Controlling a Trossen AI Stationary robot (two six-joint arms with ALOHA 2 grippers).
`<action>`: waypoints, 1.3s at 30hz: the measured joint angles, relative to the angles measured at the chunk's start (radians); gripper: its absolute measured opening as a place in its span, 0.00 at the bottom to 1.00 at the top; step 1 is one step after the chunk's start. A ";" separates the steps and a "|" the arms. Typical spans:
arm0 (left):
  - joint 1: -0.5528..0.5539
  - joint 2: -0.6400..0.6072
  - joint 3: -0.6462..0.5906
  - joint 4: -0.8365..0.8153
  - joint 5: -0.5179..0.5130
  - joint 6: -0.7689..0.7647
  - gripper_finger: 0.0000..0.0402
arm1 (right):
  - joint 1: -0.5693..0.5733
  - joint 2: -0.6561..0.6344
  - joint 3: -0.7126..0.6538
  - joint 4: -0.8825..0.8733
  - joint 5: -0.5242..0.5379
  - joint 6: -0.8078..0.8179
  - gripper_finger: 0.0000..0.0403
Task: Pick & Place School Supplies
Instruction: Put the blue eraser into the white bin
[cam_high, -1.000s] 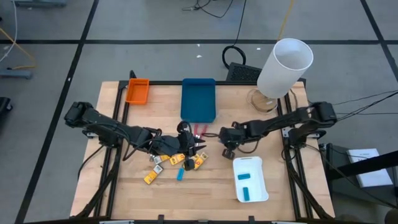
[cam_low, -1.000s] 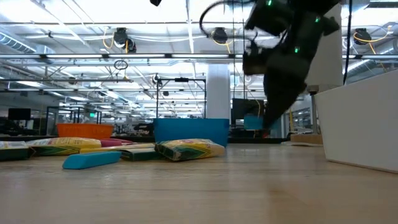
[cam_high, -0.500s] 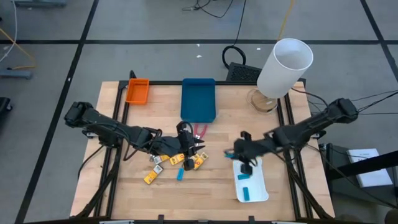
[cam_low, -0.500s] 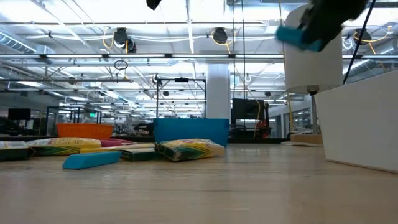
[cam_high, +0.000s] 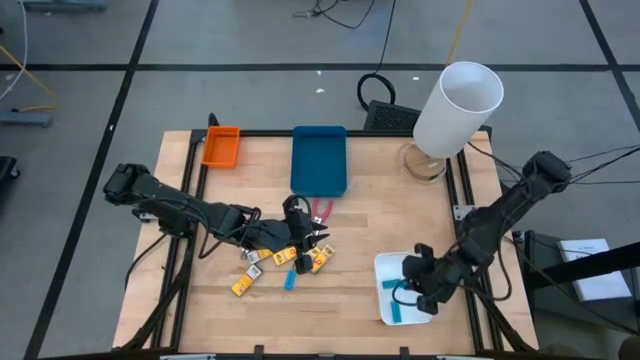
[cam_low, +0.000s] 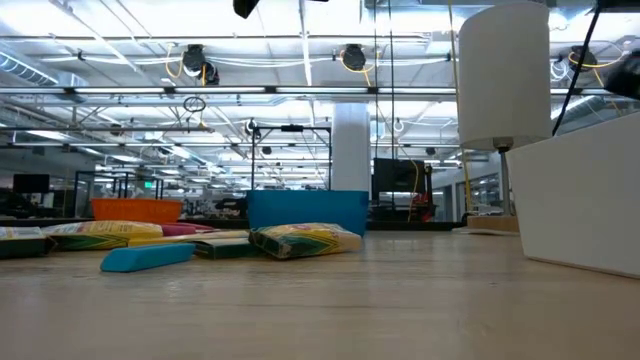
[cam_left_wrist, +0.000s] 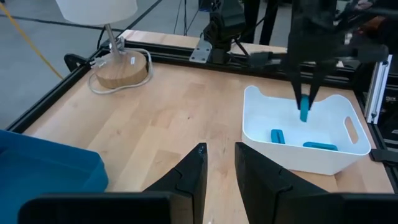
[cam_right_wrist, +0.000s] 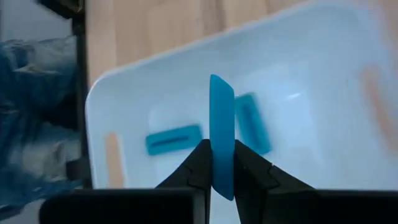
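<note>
My right gripper hangs over the white tray, shut on a light-blue block. Two more blue blocks lie flat on the tray's floor. My left gripper waits high over the pile of supplies at mid table; its fingers stand slightly apart with nothing between them. The pile lies flat on the wood: yellow pieces, a blue block and red-handled tools. My right gripper pinches the blue block between its two fingers at the block's upper end, coming from above and pointing down. The block hangs upright below the fingers, lifted clear, with its lower end inside the white tray above the floor.
A blue tray and an orange tray sit at the far side. A white lamp on a wooden base stands at the far right corner. Bare wood lies between the pile and the white tray.
My right gripper has carried the blue block from the table's middle toward the near right, rising on the way, and now holds it over the white tray. It has stayed shut on the block.
</note>
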 joint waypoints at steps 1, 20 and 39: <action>0.000 0.000 0.000 0.002 0.000 0.000 0.22 | 0.008 0.000 -0.020 0.025 -0.005 0.017 0.07; 0.000 0.005 0.000 -0.018 0.042 -0.022 0.22 | 0.026 0.000 -0.188 0.243 -0.056 0.026 0.12; -0.110 0.068 -0.002 -0.172 0.210 -0.220 0.22 | -0.012 -0.190 -0.188 0.585 0.185 -0.653 0.08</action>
